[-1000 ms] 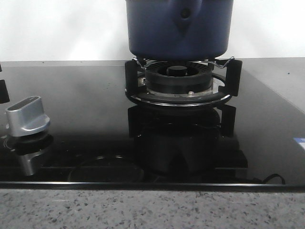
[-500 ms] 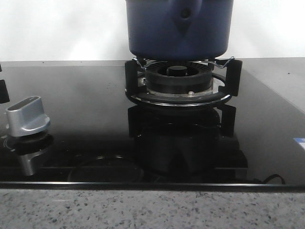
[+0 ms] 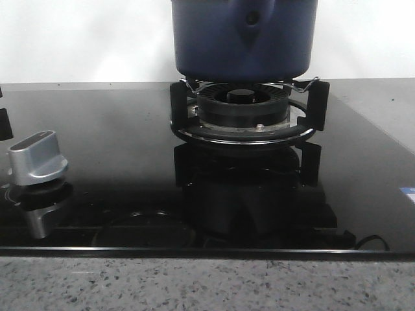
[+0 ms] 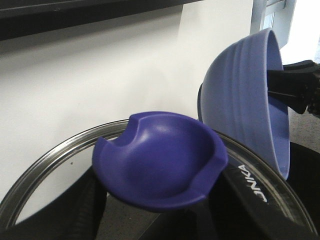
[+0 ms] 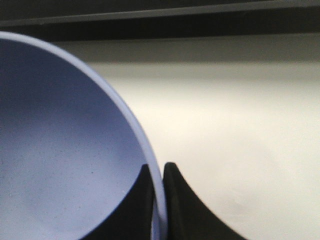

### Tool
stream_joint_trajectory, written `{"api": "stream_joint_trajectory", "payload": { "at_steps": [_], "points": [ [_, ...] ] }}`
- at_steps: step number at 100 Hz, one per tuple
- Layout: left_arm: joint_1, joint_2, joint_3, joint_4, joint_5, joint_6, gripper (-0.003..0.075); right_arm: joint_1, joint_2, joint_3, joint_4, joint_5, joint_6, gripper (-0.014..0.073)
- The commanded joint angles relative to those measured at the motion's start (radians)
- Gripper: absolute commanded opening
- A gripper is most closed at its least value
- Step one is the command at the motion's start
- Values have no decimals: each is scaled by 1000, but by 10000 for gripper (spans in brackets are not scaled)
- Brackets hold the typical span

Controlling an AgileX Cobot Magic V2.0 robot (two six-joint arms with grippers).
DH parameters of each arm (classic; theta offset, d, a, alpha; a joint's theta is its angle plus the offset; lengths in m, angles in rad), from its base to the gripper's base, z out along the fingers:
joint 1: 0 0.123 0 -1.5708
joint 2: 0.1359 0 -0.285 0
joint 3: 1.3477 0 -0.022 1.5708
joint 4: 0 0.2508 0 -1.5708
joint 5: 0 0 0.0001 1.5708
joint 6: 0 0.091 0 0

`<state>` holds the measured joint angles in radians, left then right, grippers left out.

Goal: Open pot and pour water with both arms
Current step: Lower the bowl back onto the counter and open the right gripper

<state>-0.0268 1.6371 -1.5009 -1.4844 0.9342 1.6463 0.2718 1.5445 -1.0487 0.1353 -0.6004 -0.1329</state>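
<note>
The dark blue pot (image 3: pixel 243 39) sits on the burner grate (image 3: pixel 246 107) of a black glass cooktop (image 3: pixel 117 149); a silver knob (image 3: pixel 37 159) stands well left. The left end effector (image 4: pixel 165 220) grips the glass lid's blue knob (image 4: pixel 160 167). The right end effector (image 5: pixel 157 200) pinches the rim of a light-blue bowl (image 5: pixel 60 150), tilted just beside the lid (image 4: pixel 45 175); contents unseen.

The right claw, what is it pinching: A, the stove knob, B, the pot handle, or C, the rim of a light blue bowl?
C: in the right wrist view the right claw has its two dark fingers closed on either side of the bowl rim.
</note>
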Motion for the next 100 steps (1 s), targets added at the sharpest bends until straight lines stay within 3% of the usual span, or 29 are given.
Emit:
{"api": "stream_joint_trajectory", "payload": {
  "at_steps": [1, 24, 52, 80, 100],
  "points": [
    [-3, -56, -32, -106, 11, -10, 220, -2, -59, -76, 3, 30, -3, -56],
    [-3, -56, -32, -106, 13, -10, 220, -41, -88, -238, 85, 439, -3, -56],
    [-3, -56, -32, -108, 22, -10, 220, -201, -88, -465, 141, 1010, -3, -56],
    [-25, -56, -32, -146, 70, -10, 220, -365, -88, -516, 141, 1324, -3, -56],
    [-88, -56, -32, -146, 53, -10, 220, -492, -88, -516, 141, 1456, -3, -56]
  ]
}}
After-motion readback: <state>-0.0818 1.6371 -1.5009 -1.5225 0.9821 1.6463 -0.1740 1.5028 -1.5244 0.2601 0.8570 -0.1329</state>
